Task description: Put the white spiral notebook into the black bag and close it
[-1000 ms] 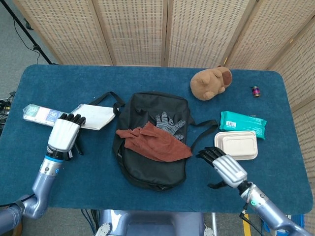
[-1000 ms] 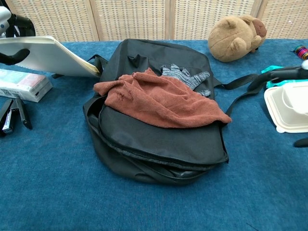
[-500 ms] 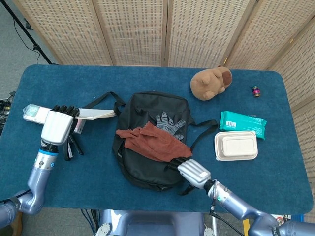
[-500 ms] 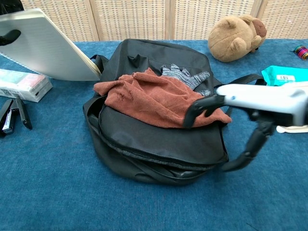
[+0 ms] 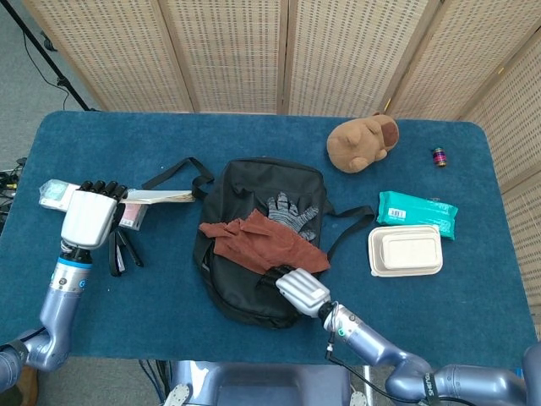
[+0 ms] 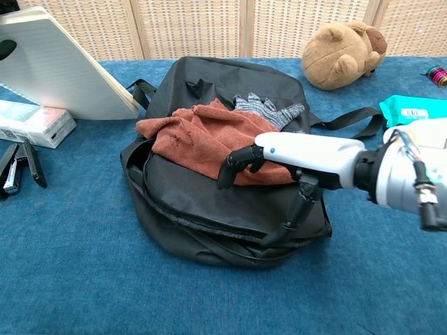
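White spiral notebook (image 6: 59, 66): one, plain pale cover, lifted off the table and tilted steeply, low corner near the bag's left strap; seen edge-on from the head camera (image 5: 161, 197). Gripped at its far-left end by the left hand (image 5: 87, 216), fingers wrapped over the top edge.

Black bag (image 5: 258, 292): one, lying flat mid-table, zipper parted along the near rim. Draped over its top, one rust-red cloth (image 6: 209, 143) and one grey knit glove (image 6: 269, 108). Two straps trailing out, one to the left, one to the right.

Right hand (image 6: 279, 157): hovering at the bag's near-right part, fingers curled down by the cloth's edge, thumb reaching down to the bag's flap; cannot tell whether anything is pinched.

Elsewhere on the blue table (image 5: 473, 296): one plush bear (image 5: 363, 142), one teal wipes pack (image 5: 417, 211), one white lidded box (image 5: 406, 250), one small coloured spool (image 5: 439, 156), one flat printed packet (image 6: 31, 122), dark clips (image 6: 21, 171) beside it. Bare cloth along the near edge and the far-left corner; right side more crowded.
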You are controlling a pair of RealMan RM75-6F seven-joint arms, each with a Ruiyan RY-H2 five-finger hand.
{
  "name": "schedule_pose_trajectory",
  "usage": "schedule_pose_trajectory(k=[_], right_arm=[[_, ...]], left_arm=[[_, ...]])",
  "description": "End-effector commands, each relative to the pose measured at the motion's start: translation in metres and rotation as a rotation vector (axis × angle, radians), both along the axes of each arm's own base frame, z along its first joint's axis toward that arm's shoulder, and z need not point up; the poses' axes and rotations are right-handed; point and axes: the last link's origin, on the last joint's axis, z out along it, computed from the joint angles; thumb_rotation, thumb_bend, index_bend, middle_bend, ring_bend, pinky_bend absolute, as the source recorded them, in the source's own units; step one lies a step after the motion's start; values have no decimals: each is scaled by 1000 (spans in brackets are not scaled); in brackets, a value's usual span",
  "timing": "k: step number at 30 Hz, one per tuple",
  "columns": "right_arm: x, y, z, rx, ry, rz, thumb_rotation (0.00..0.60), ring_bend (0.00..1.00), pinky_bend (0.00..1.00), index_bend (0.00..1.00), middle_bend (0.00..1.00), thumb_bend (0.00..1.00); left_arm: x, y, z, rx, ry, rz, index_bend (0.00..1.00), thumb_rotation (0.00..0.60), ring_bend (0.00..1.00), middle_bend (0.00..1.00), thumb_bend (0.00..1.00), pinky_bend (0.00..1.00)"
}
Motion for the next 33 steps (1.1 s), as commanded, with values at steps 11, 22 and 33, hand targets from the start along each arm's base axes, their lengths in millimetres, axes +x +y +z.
schedule_pose_trajectory(k=[11, 22, 33], right_arm=[[8, 1, -14, 0, 12, -32, 600, 172, 166, 273, 262, 0], [10, 4, -26, 23, 13, -52, 600, 183, 162, 329, 350, 14], [7, 1, -31, -30, 9, -55, 600, 252, 162, 413, 461, 161]], left_arm=[[-4, -1, 2, 7, -5, 0, 706, 600, 551, 653, 467, 602], [-7, -2, 1, 7, -12, 4, 706, 600, 550, 653, 468, 602], [-8, -3, 2, 8, -15, -1, 706, 600, 550, 653, 468, 602]])
